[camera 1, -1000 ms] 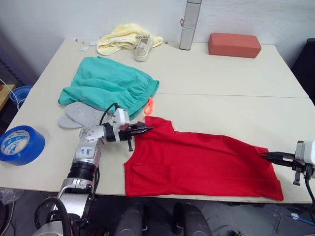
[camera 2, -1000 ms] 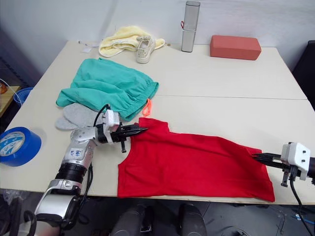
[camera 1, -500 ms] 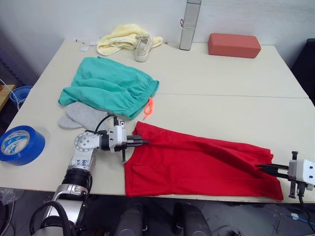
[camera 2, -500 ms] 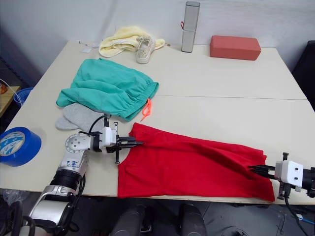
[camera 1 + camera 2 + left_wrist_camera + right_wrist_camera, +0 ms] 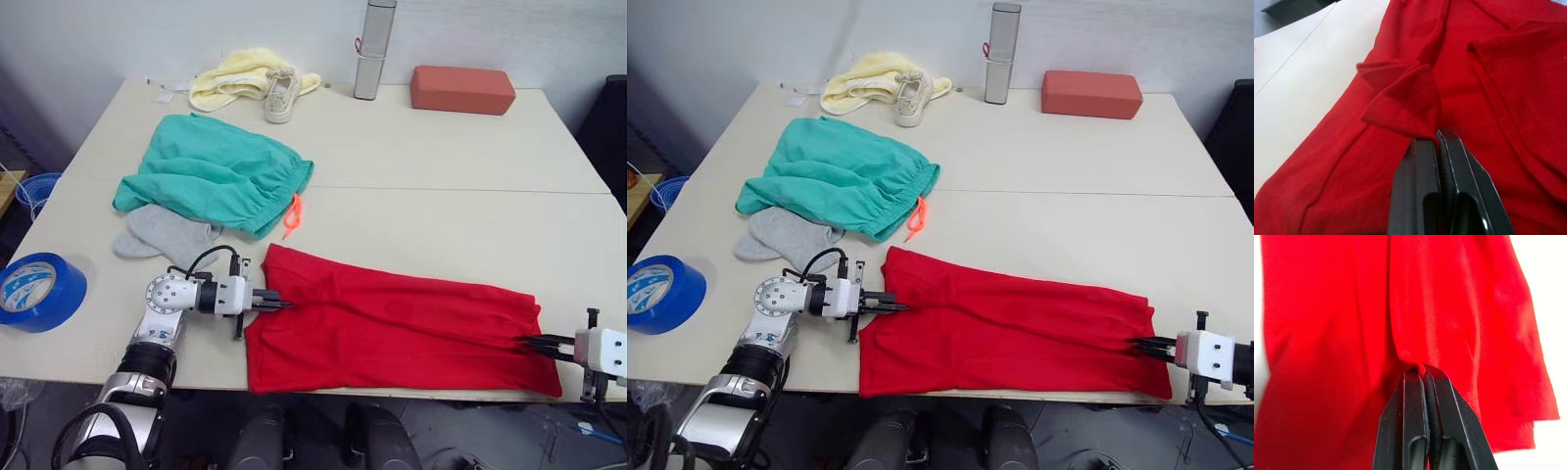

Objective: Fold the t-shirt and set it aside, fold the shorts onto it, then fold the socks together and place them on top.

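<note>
Left eye view: t-shirt (image 5: 392, 328) lies as a long red band along the near edge of the surface (image 5: 441, 176). Left gripper (image 5: 276, 305) meets its left end, right gripper (image 5: 534, 342) its right end. Shorts (image 5: 211, 181) lie bunched at left-centre, partly over the socks (image 5: 167, 235). Blue tape roll (image 5: 39, 290) at the near left edge; yellow cloth (image 5: 230, 78), beige shoe (image 5: 279, 95), grey cylinder (image 5: 367, 49) and red-brown block (image 5: 462, 89) along the far edge.

Left wrist view: fingers (image 5: 1413, 186) pressed together, clamped on a raised fold of the t-shirt.

Right wrist view: fingers (image 5: 1410, 411) closed tight, pinching a pleat of the t-shirt.
</note>
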`<state>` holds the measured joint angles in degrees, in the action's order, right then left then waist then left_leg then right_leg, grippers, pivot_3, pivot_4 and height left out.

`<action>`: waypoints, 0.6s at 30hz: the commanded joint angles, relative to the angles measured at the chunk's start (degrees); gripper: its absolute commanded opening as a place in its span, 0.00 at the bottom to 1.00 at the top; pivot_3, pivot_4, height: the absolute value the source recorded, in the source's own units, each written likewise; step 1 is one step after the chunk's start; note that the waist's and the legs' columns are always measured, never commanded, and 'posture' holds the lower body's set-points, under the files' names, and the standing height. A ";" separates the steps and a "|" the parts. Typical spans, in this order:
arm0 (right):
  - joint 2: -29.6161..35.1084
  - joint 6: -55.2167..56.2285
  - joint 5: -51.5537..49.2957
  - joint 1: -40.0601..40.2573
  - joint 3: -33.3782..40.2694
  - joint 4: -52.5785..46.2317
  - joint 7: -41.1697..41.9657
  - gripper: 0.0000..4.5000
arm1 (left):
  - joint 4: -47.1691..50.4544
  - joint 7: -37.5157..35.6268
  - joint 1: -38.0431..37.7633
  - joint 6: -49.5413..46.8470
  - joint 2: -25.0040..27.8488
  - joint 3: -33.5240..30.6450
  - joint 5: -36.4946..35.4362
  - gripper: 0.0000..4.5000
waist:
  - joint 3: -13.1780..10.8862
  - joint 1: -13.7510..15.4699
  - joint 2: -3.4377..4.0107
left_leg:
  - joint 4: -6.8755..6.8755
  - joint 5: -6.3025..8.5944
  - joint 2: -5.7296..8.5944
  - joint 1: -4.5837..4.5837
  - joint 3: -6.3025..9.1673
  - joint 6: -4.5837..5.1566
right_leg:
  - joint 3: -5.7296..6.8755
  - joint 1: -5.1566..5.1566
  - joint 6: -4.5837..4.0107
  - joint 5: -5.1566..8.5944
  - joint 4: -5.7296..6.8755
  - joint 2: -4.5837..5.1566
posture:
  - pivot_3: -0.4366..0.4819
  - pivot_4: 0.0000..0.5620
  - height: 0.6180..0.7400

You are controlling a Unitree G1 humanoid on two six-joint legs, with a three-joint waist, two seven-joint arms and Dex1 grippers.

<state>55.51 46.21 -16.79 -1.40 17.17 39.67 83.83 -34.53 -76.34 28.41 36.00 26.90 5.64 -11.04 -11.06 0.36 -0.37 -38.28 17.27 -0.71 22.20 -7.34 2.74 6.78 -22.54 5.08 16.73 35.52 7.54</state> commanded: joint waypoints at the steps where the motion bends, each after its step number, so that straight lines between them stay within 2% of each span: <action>1: 1.80 -6.41 -3.13 1.34 0.53 -2.81 0.58 0.01 | 1.34 0.31 -0.82 -3.18 0.46 -0.63 -1.94 0.00 | 0.00 -0.17 0.00 | 0.00 0.00 0.00 0.00 0.02 0.00 | 0.02 0.01 0.00 0.00 0.00 0.00 | 0.48 0.27 1.00; 2: 1.82 -7.49 -3.70 1.79 0.69 -3.93 0.77 0.04 | 1.69 0.23 -0.75 -3.61 0.70 -0.82 -2.16 0.10 | 0.00 -0.24 0.00 | 0.00 0.00 0.00 0.00 0.03 0.00 | 0.02 0.01 0.00 0.00 0.00 0.01 | 0.48 0.27 1.00; 5: 2.26 -10.97 -5.52 3.68 1.56 -7.61 1.56 0.20 | 3.26 -2.00 -0.95 -4.93 1.94 -1.15 -3.84 0.28 | 0.00 -0.42 0.00 | 0.01 0.00 -0.01 0.01 0.08 0.00 | 0.06 0.02 -0.01 0.01 0.00 0.01 | 0.48 0.27 1.00; 9: 3.43 -15.45 -7.99 6.00 3.88 -11.90 1.81 0.52 | 5.56 -4.10 -1.49 -5.93 3.70 -1.86 -6.05 0.57 | 0.00 -0.43 0.03 | 0.03 0.02 -0.01 0.01 0.10 -0.03 | 0.08 0.03 -0.02 0.01 -0.02 0.01 | 0.48 0.27 1.00; 12: 5.93 -25.00 -11.43 10.14 7.55 -17.49 1.87 0.74 | 9.93 -7.45 -2.12 -8.56 6.28 -3.36 -10.20 0.78 | -0.02 -0.42 0.09 | 0.06 0.03 -0.01 0.02 0.11 -0.04 | 0.07 0.01 -0.03 0.02 -0.03 0.03 | 0.48 0.27 1.00; 15: 6.86 -34.92 -14.37 13.77 10.88 -22.85 0.08 0.98 | 15.39 -9.18 -3.49 -16.69 8.86 -2.90 -12.93 0.99 | -0.02 -0.37 0.09 | 0.06 0.04 -0.02 0.02 0.18 -0.05 | 0.10 0.06 -0.04 0.02 -0.08 0.04 | 0.48 0.27 1.00; 18: 7.06 -44.46 -17.69 16.96 13.81 -29.70 -0.77 0.99 | 22.03 -8.37 -4.83 -31.30 12.28 -1.65 -15.17 1.00 | -0.02 -0.34 0.09 | 0.07 0.08 -0.02 0.03 0.24 -0.06 | 0.13 0.10 -0.04 0.02 -0.12 0.06 | 0.48 0.27 1.00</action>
<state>61.77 6.31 -31.84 14.83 28.22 13.62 83.49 -16.33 -84.96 23.98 11.28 38.07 3.45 -24.28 -11.08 0.02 -0.27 -38.18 17.34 -0.73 22.23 -7.09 2.71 6.90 -22.43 5.03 16.76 35.39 7.60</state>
